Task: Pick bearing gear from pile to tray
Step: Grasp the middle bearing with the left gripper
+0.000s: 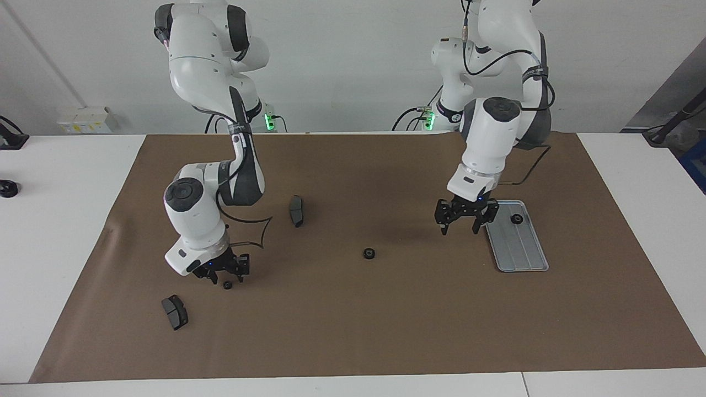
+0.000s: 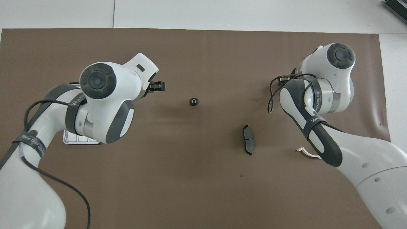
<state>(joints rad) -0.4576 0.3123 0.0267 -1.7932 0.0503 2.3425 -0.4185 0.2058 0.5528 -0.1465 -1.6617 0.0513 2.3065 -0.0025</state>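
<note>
Grooved metal tray (image 1: 518,248) holds one round black gear (image 1: 517,219); left end effector (image 1: 459,225) spread; right end effector (image 1: 226,275) unclear.

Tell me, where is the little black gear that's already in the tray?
In the facing view the little black gear sits in the tray, at the tray's end nearer the robots, toward the left arm's end of the table.
</note>
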